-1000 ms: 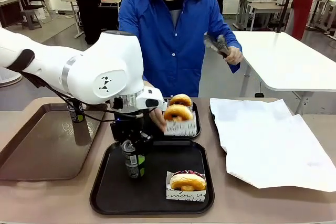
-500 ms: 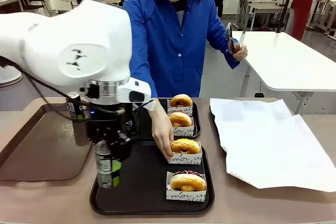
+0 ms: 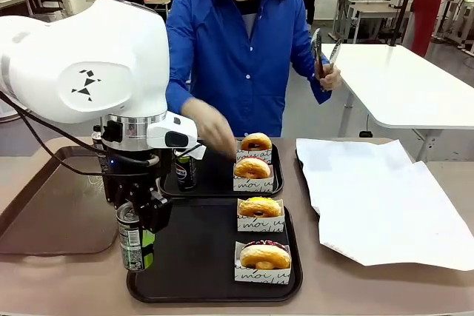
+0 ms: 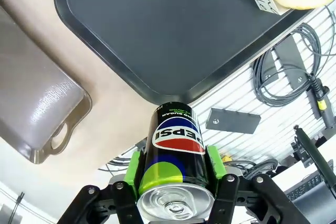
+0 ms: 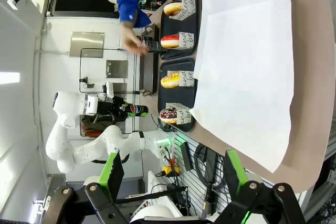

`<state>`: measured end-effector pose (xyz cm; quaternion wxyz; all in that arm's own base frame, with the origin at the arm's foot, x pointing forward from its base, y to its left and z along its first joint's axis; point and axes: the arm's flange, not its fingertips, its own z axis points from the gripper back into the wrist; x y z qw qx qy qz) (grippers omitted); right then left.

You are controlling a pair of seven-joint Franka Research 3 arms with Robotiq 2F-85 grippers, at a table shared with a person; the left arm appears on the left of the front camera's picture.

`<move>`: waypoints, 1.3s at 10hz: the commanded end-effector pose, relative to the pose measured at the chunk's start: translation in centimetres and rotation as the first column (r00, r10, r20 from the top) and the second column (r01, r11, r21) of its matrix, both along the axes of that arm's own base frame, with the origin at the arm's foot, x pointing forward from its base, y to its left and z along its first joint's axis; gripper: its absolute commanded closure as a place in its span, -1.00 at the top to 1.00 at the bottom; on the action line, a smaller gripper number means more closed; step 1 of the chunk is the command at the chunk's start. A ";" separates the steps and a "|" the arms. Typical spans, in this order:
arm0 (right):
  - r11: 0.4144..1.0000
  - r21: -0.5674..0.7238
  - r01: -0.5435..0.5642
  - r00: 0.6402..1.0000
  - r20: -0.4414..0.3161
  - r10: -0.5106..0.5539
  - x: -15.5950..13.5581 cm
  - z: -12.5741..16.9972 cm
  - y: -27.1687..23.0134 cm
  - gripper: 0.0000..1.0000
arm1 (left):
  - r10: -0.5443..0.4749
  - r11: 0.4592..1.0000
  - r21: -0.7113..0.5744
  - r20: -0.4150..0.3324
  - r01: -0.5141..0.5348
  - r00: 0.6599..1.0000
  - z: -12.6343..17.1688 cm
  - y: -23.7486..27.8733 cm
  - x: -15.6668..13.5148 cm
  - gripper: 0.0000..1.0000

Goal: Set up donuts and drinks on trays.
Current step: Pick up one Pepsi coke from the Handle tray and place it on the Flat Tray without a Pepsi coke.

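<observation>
The left gripper (image 3: 137, 238) is squeezing a can (image 3: 131, 237) between its green pads and holds it upright over the near left corner of the near tray (image 3: 200, 264). From the front I can't tell if the can touches the tray or hangs just above it. In the left wrist view the can (image 4: 176, 163) sits tight between the pads, with its silver top toward the camera and the tray corner (image 4: 152, 35) past it. Two donuts in paper sleeves sit on the right side of the near tray, one (image 3: 260, 207) behind the other (image 3: 264, 256). The far tray (image 3: 222, 183) has two more donuts (image 3: 252, 168) in a row on its right side, and a second can (image 3: 185, 172) standing at its left. A brown tray (image 3: 44, 212) lies to the left and a white paper sheet (image 3: 378, 197) to the right. The person's hand (image 3: 211, 129) reaches toward the far tray, and the other hand (image 3: 326, 75) holds tongs (image 3: 323, 48) up in the air. The right gripper (image 5: 170, 174) has its fingers spread wide with nothing between them.
</observation>
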<state>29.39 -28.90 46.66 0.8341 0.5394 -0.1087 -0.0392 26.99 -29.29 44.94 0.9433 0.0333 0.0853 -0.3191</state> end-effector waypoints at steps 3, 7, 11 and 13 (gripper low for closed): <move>1.000 0.003 0.002 1.000 0.009 -0.002 0.0 0.1 0.0 1.00 | -0.001 1.000 0.002 0.000 0.001 1.000 0.2 0.1 -0.1 0.17; 1.000 0.003 0.002 1.000 0.009 -0.002 0.0 0.1 0.0 1.00 | -0.028 0.998 -0.061 0.027 0.030 0.999 -1.1 -1.4 3.4 0.17; 1.000 0.003 0.002 1.000 0.009 -0.002 0.0 0.1 0.0 1.00 | -0.027 0.992 -0.123 0.102 0.039 0.994 -2.5 -2.6 7.3 0.17; 1.000 0.003 0.002 1.000 0.009 -0.002 0.0 0.1 0.0 1.00 | -0.014 0.990 -0.142 0.072 0.024 0.997 -3.8 -2.6 8.8 0.17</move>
